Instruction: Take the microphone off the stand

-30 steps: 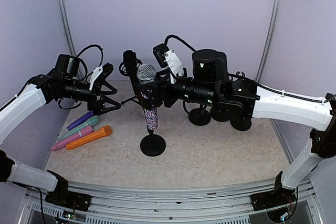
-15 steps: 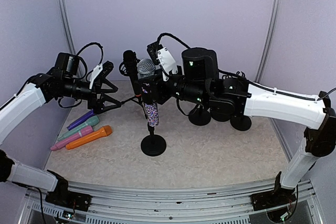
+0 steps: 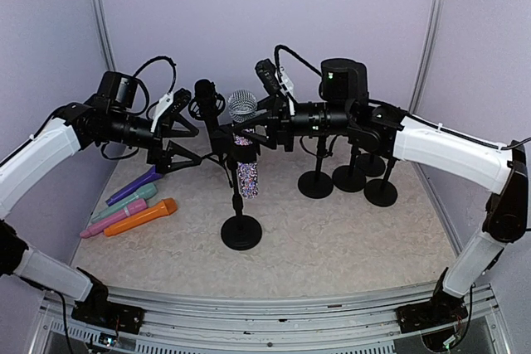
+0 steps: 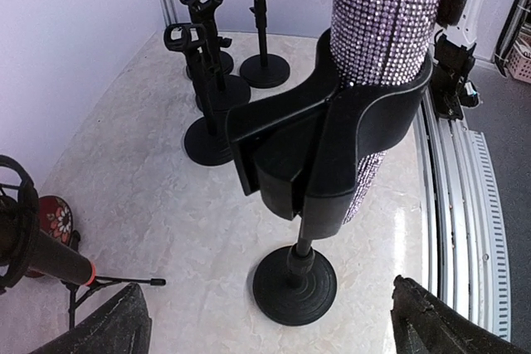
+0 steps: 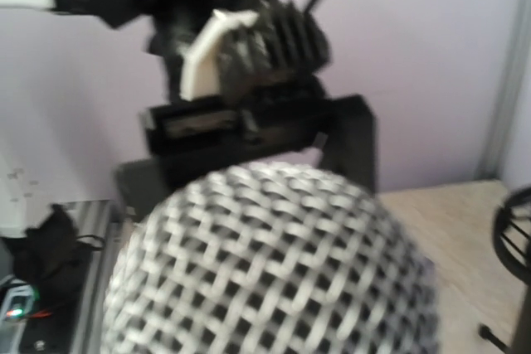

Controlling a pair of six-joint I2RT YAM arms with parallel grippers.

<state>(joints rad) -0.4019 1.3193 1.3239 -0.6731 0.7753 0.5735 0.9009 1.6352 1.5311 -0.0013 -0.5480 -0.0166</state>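
So the right arm (image 3: 448, 151) swings in from the lower right of the overhead view. Its elbow is up high and the forearm runs pretty much flat to the left across mid-frame. The right pincer (image 3: 242, 135) is closed down on the rhinestone-covered microphone (image 3: 247, 177) just under its silver mesh head, so it's got a grip on it. The mic stands roughly upright at centre frame. In the left wrist view you can see its sparkly body seated in the clip of the black round-based stand (image 3: 241, 231), whose base sits flat on the beige marbled worktop (image 3: 348, 242). In the right wrist view the mesh head fills the bottom of the frame, all blurry.

The left arm (image 3: 37, 159) comes up from the lower left with its white forearm angled up and to the right, and the wrist points at the stand from the left. The left pincer (image 3: 184, 147) is spread wide with nothing in it, near the mic but not touching.

A bunch of coloured handheld microphones (image 3: 145, 215) lies at the left of the worktop, and a cluster of empty black stands (image 3: 315, 184) is over on the right.
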